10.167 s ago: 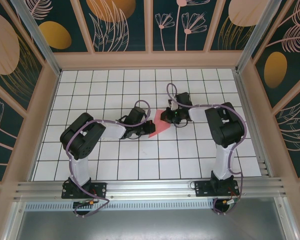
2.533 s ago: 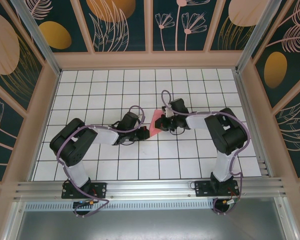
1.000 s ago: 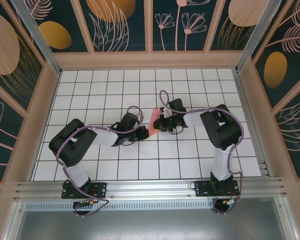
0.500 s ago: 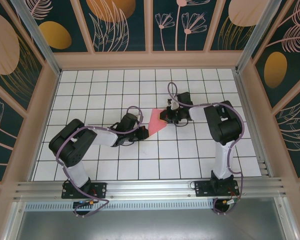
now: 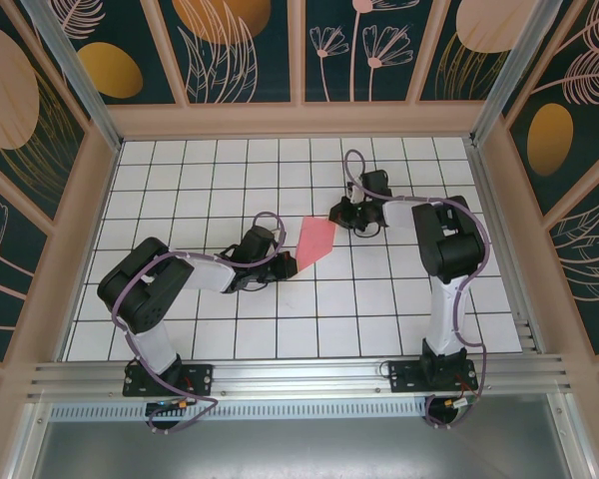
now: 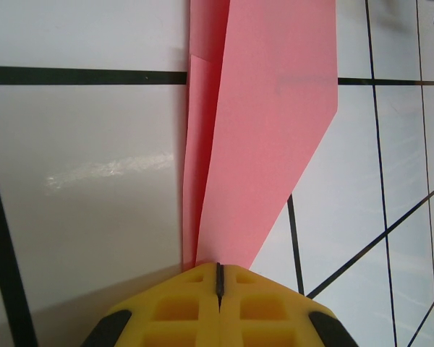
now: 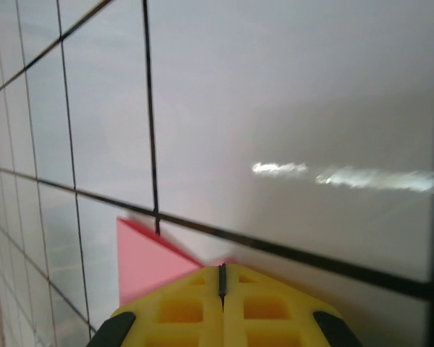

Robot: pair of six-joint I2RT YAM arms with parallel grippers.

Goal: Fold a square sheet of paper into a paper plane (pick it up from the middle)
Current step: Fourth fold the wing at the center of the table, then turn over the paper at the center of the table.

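My left arm (image 5: 155,284) rises from its base at the near edge, folds at the elbow out to the left, and lays its forearm low across the white gridded table (image 5: 230,329), reaching right toward the middle. The left gripper (image 5: 283,265) sits at the near tip of the paper plane (image 5: 315,240). On my left wrist feed the two yellow fingers (image 6: 181,307) are pressed together with only a hairline seam between them, and the paper's pointed tip runs straight into that seam, so this claw is clamped on the point.

The plane lies flat near the centre of the table, slanting from that tip up and to the right. It is plain pink, narrow at the pinched end and widening away from it. A long crease runs its length and a thinner layer shows along the left edge.

My right arm (image 5: 449,249) stands up from its base, bends over and reaches left. The right gripper (image 5: 339,214) is at the paper's far corner with its fingers together. On the right wrist feed a pink corner meets the fingertips, but I cannot tell whether it is pinched.
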